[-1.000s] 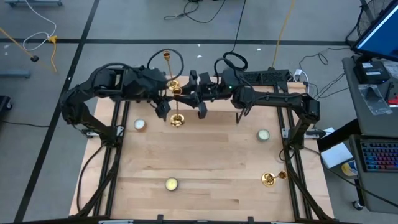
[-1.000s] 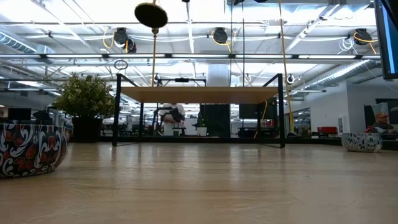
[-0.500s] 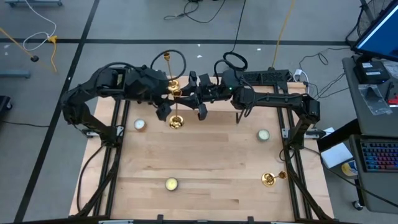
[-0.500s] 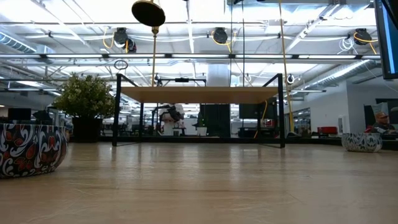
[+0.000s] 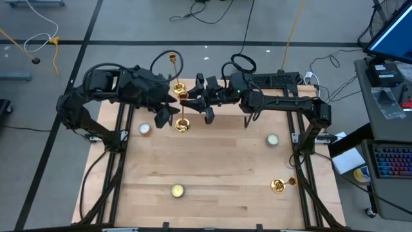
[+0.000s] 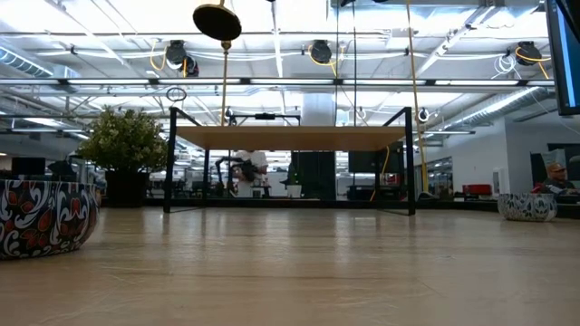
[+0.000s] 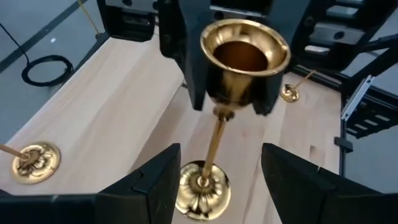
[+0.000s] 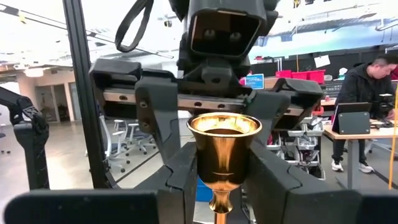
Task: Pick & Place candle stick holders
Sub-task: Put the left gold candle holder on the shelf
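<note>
Right gripper [image 5: 207,98] fingers [image 8: 277,180] clamp the tall candlestick [image 7: 231,81] just under its cup, base hanging free above the worktop [image 5: 219,167]. Left gripper [image 7: 214,186] fingers [image 7: 152,186] spread wide, just short of its stem, not touching.

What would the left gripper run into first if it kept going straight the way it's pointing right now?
Most likely the tall brass candlestick, which hangs just ahead of the left gripper's open fingers. Right behind its cup is the right gripper, facing it from the opposite side and seemingly gripping the cup.
</note>
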Available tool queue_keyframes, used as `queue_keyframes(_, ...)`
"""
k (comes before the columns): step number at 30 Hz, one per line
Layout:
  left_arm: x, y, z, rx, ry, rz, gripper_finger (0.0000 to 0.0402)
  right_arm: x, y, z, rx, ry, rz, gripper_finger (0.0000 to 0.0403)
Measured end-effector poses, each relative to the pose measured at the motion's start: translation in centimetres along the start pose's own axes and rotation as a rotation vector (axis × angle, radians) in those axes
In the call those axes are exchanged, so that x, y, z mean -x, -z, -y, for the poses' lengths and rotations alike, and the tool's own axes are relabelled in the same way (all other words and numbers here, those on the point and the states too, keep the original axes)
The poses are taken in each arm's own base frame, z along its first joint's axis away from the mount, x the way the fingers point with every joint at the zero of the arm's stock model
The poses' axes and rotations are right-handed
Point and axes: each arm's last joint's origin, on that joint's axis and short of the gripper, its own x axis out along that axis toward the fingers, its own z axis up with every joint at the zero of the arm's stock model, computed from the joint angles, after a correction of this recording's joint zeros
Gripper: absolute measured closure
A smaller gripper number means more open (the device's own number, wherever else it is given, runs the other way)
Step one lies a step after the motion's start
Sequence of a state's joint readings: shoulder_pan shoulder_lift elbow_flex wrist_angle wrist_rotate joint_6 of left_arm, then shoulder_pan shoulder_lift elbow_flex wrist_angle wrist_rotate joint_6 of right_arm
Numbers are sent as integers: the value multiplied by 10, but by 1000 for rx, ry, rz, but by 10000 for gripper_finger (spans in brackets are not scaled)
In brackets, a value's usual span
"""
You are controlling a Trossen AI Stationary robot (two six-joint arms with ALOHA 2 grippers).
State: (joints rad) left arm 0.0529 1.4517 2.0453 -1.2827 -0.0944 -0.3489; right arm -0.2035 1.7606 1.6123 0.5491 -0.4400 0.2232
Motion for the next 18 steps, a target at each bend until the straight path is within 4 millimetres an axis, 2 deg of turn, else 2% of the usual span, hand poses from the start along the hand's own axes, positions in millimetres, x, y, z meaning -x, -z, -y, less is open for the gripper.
queue_keyframes(11,0,1,3,49,22,-9,179,-1,0,-1,-1,-5,-1,307)
queue_keyframes(18,-21,-2,6,42,6,-50,179,-3,2,-6,-5,-21,-3,307)
